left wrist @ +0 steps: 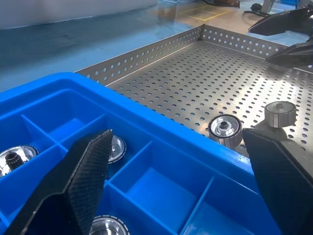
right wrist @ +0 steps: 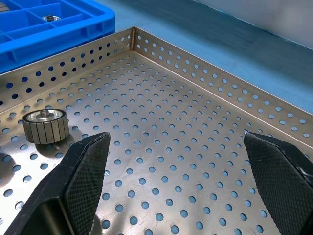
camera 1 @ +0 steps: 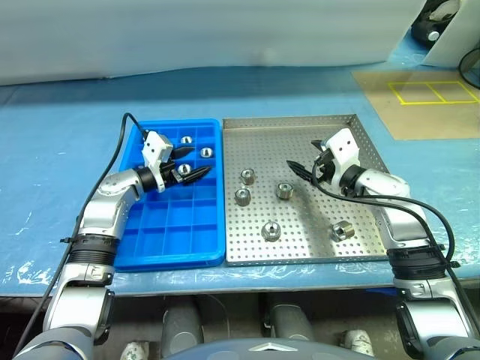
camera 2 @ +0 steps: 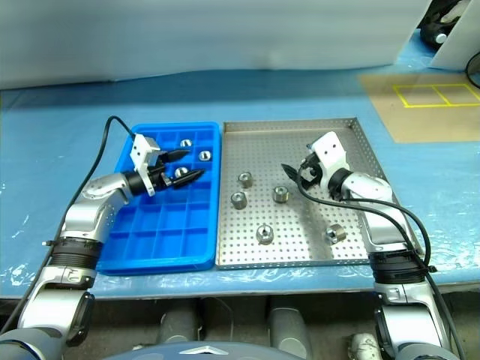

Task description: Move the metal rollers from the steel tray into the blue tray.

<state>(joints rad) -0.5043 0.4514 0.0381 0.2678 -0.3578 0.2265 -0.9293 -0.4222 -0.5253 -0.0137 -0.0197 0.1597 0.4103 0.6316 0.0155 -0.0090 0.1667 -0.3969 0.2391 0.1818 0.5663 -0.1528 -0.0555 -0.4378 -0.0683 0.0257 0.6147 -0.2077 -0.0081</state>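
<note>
Rollers in steel tray (camera 1: 360,247): five metal rollers (camera 1: 283,190) stand on the perforated floor, all lower than the right gripper (camera 1: 300,168), none touching it.
Rollers in blue tray (camera 1: 172,236): three sit in far compartments, around the left gripper (camera 1: 196,174).
Left gripper: fingers spread wide, empty, hovering over the blue tray's far cells.
Right gripper: fingers spread wide, empty, above the steel tray's far part.
Trays: side by side, rims touching.

Light is bright and even, coming from above. The steel tray (camera 1: 300,135) shows soft glare on its perforated floor, and the metal rollers (camera 1: 271,230) cast only short, weak shadows. In both wrist views the near fingers (right wrist: 83,181) look sharp.
</note>
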